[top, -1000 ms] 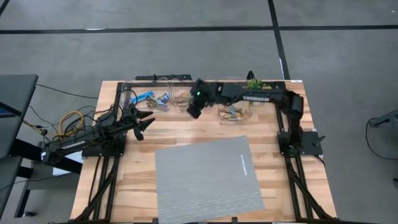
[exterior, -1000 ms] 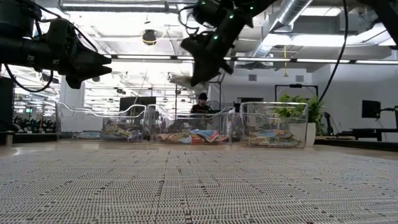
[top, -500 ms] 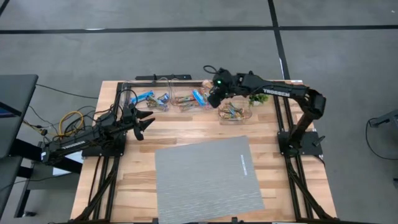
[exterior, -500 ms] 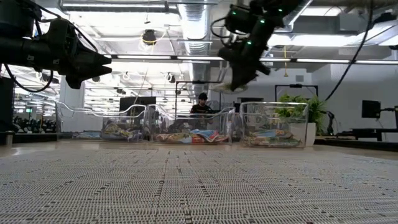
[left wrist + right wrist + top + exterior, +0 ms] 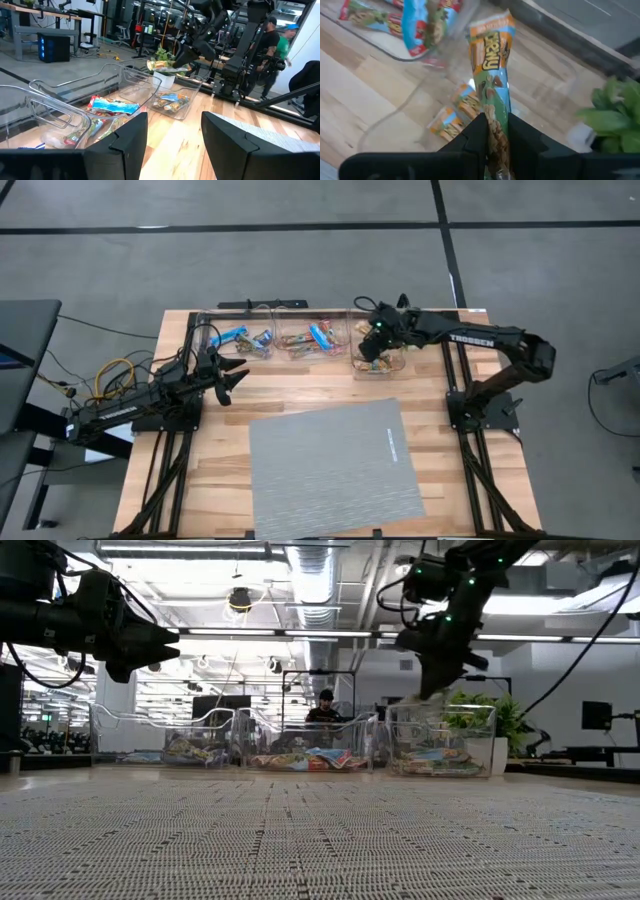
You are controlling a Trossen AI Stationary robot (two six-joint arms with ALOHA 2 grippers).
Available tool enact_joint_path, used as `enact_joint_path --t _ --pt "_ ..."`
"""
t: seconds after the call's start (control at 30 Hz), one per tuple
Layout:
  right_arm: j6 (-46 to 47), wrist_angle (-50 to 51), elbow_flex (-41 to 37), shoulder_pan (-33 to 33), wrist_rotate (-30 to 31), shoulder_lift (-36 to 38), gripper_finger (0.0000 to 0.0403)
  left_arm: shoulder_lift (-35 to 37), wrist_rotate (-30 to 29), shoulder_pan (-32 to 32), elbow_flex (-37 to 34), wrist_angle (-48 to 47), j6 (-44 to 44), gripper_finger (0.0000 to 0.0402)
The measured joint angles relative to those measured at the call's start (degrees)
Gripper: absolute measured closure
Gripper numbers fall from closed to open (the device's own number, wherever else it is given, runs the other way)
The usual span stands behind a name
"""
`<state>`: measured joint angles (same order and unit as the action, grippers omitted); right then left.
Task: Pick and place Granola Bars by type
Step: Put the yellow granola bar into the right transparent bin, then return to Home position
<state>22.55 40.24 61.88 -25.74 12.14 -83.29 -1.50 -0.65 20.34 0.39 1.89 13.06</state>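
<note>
Placement step: your right hand [image 5: 492,131], clamped on an orange-and-green wrapped granola bar [image 5: 492,75], hangs over the clear plastic bin [image 5: 378,363]; lower it, then release.

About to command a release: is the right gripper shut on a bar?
Shut on a bar. The right gripper pinches an orange-and-green granola bar between its fingers, above the rightmost clear bin.

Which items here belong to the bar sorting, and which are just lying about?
Job:
- granola bar in the right gripper, above the right bin
- bars in the middle bin and left bin

Lying about:
- potted plant
- grey mat
- left gripper, waiting open
</note>
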Motion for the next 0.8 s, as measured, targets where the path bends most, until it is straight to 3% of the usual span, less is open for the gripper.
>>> enact_joint_path --t 0.8 --pt "-3.50 -3.01 -1.70 0.67 -1.42 1.27 0.0344 0.01 0.02 -0.01 0.01 0.00 0.00 0.0223"
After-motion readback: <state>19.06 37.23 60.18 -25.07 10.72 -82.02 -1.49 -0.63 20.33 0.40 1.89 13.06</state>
